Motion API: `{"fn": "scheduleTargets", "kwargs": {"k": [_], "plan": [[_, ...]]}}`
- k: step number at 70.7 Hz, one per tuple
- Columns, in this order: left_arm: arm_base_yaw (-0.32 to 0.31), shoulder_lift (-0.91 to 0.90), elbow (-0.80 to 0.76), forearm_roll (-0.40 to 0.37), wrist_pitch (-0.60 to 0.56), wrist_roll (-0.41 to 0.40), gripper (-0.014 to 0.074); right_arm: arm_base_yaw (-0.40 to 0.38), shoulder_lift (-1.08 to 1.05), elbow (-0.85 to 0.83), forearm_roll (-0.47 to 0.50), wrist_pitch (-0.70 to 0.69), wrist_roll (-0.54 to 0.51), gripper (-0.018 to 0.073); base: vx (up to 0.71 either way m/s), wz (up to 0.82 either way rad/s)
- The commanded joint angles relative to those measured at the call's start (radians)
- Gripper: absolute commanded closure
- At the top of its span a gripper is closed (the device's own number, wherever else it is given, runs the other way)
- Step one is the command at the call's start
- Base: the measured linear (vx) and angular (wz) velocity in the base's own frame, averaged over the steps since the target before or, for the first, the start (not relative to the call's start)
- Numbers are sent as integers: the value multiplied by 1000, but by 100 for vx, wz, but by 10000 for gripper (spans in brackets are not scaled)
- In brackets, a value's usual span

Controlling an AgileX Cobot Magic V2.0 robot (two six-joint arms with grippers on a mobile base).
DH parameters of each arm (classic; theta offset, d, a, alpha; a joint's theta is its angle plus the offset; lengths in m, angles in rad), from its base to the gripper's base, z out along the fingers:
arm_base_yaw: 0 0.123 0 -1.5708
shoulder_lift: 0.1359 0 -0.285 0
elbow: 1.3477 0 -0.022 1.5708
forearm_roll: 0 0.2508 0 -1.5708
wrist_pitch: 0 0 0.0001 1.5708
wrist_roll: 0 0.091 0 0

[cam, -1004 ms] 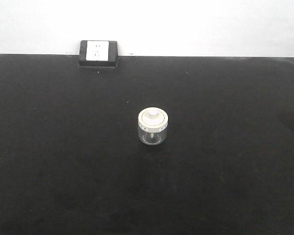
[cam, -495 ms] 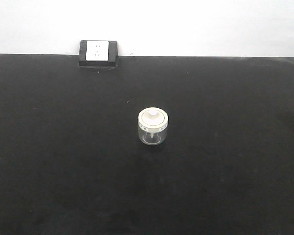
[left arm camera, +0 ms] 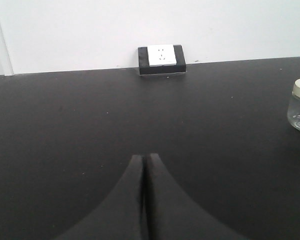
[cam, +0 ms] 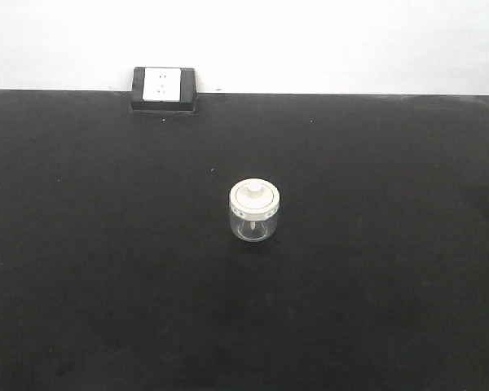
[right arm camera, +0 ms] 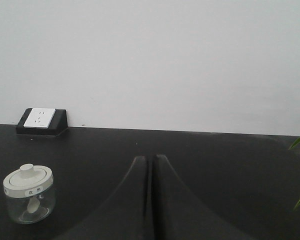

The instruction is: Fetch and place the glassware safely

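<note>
- Clear small glass jar (cam: 253, 213) with round cream-white lid is seen upright on the black tabletop (cam: 106, 269).
- Left claw (left arm camera: 143, 161) and right claw (right arm camera: 150, 161) are clenched, grasping nothing, apart from it.

Even, diffuse lighting; soft focus.
Black worktop (cam: 106, 285) reads nearly featureless; white wall (right arm camera: 165, 60) bright, no glare; shadows faint; slight grain.

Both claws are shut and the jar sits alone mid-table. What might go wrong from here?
1. The glass jar is smooth and round; a side squeeze might let it slip or tip.
2. Its lid looks merely seated; lifting by the knob could drop the glass.
3. The shut right claw could knock it if it advances unopened.
</note>
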Motion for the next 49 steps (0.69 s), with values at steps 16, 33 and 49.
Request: {"fn": "scheduleTargets", "kwargs": {"k": [16,33,49], "plan": [[3,-12,29,-10,-75,-4,603,-5,9,-27,-15,-41,-1,563,0,0],[3,-12,29,-10,-75,-4,603,-5,9,-27,-15,-41,-1,563,0,0],[3,-12,29,-10,-75,-4,603,-5,9,-27,-15,-41,-1,563,0,0]]}}
